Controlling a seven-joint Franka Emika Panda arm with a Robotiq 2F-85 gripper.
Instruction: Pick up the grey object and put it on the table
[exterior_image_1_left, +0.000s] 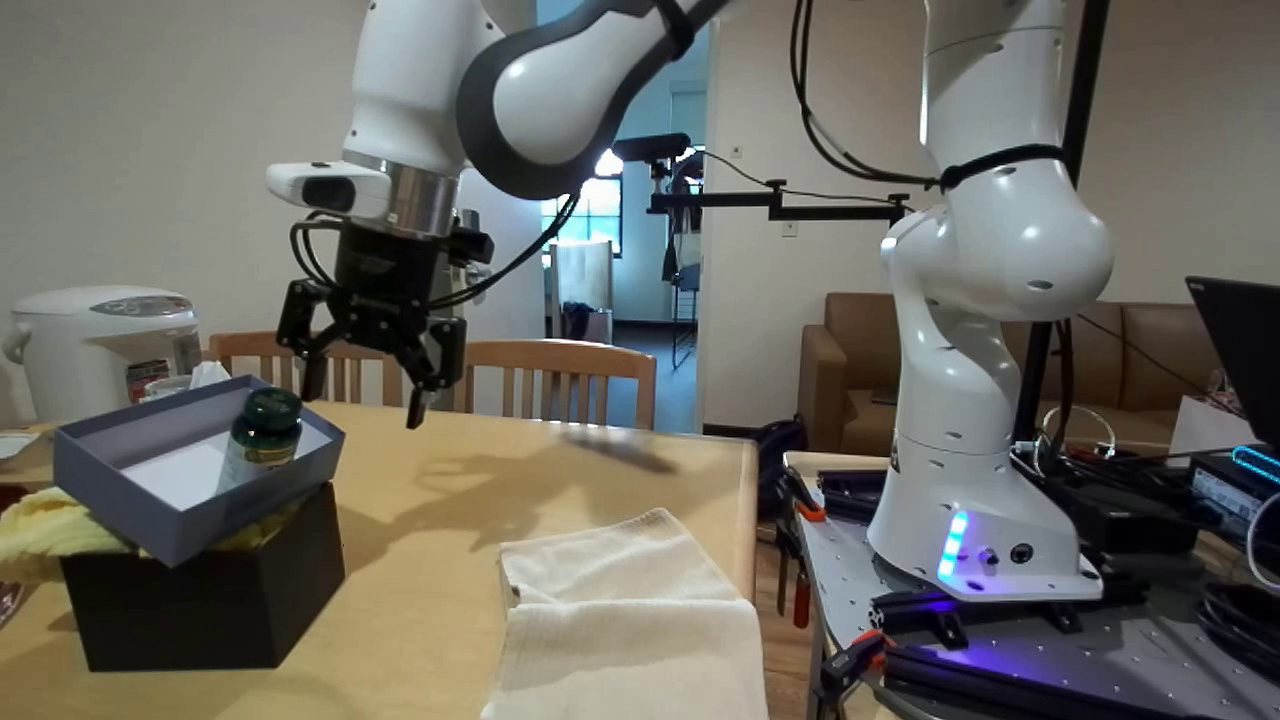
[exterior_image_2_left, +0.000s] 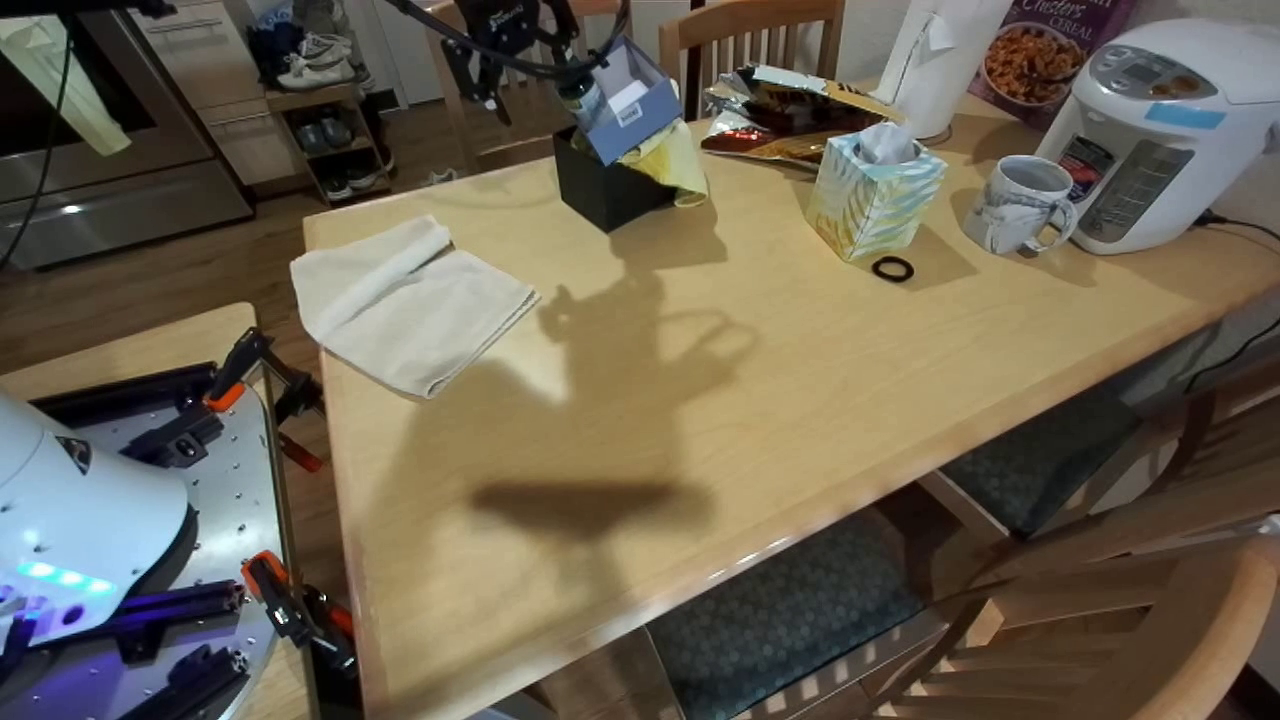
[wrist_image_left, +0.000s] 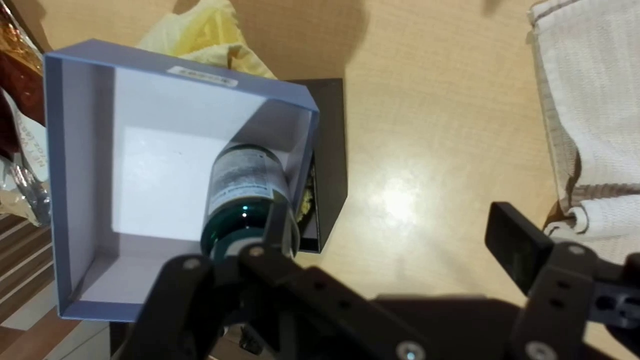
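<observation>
Claw (exterior_image_1_left: 363, 396) spread wide, hanging over the table (exterior_image_2_left: 850, 350) near the grey tray (exterior_image_1_left: 115, 497); can't tell if they touch. Tray's sitting tilted on the black box (exterior_image_1_left: 200, 610), bottle (exterior_image_1_left: 262, 442) leaning inside, yellow cloth (exterior_image_1_left: 60, 528) poking out underneath. In an exterior view, box is near the table's far edge; towel (exterior_image_2_left: 430, 310) by the far corner on the robot base (exterior_image_2_left: 90, 520) side, reaching that side's edge. Mug (exterior_image_2_left: 1005, 215) and kettle (exterior_image_2_left: 1215, 150) toward the opposite end edge.

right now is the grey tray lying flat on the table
No, the grey tray sits tilted atop the black box, yellow cloth showing beneath it.
</observation>
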